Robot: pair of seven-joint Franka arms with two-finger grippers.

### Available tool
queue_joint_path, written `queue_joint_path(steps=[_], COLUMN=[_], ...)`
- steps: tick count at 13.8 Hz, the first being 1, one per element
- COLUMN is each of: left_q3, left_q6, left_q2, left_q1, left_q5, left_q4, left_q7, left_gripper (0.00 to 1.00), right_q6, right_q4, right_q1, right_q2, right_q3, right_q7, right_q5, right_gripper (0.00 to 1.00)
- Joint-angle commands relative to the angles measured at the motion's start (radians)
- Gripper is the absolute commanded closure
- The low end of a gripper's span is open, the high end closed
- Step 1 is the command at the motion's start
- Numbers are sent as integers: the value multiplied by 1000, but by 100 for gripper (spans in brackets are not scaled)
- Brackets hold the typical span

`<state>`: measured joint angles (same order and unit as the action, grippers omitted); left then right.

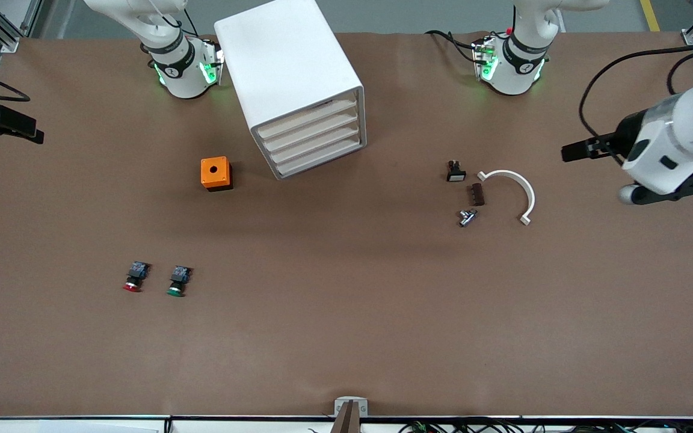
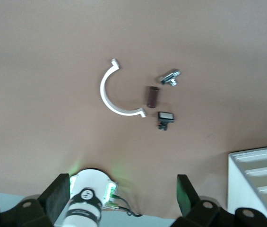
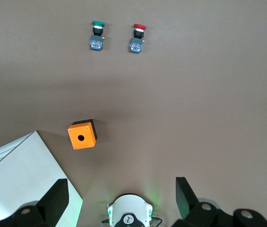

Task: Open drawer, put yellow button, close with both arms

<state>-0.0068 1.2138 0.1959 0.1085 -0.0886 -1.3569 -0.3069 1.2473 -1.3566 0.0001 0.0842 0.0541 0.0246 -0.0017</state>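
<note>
The white cabinet [image 1: 286, 60] stands at the robots' edge of the table, also in the left wrist view [image 2: 261, 179] and the right wrist view [image 3: 15, 175]. Its uppermost drawer [image 1: 307, 117] is shut, like the three below it. The yellow button is in view. My left gripper [image 1: 565, 153] is open and empty, high over the left arm's end of the table; its open fingers [image 2: 57, 194] show in its wrist view. My right gripper [image 1: 32, 129] is open and empty over the right arm's end; its fingers [image 3: 185, 194] stand wide apart.
The yellow button sits beside the cabinet. A red-capped button [image 1: 134, 278] and a green-capped button [image 1: 177, 281] lie nearer the front camera. Toward the left arm's end lie a white-faced switch [image 1: 455, 171], a brown block [image 1: 477, 194], a metal part [image 1: 467, 217] and a white curved piece [image 1: 518, 183].
</note>
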Motion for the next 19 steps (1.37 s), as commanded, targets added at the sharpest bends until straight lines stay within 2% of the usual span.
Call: queue_joint_path(steps=[1,4,6,8,13,17,19], left_q3=[-19,-19,-19,-21,-84,-93,-90], left_q6=[48,212,339,410,477,475,475], left_q2=[-84,-192,-272,-311,-320,-329,-294], left_q1=[-41,-70,-79,-81,-121,-121,-122], left_q5=[24,24,27,61,90,102,102], left_q4=[-112,-296,-430,-501,-492,-478,-426], left_q7=[66,103,123,126,126,126,124], left_gripper=[1,1,0,0,0,0,0], right_q6=[76,202,219,219,222,245,261], right_q4=[-117,-274,-302,-302,-302,-302,-303], right_q1=[-20,-19,-19,-20,-20,-22,-22], right_q2=[-95,-204,-224,-224,-224,-227,-230], right_q3=[-16,-16,-16,-16,-14,-13,-8], right_q7=[5,5,5,5,5,5,5], right_q5=[8,8,8,8,14,28,38], right_gripper=[0,0,0,0,0,0,0])
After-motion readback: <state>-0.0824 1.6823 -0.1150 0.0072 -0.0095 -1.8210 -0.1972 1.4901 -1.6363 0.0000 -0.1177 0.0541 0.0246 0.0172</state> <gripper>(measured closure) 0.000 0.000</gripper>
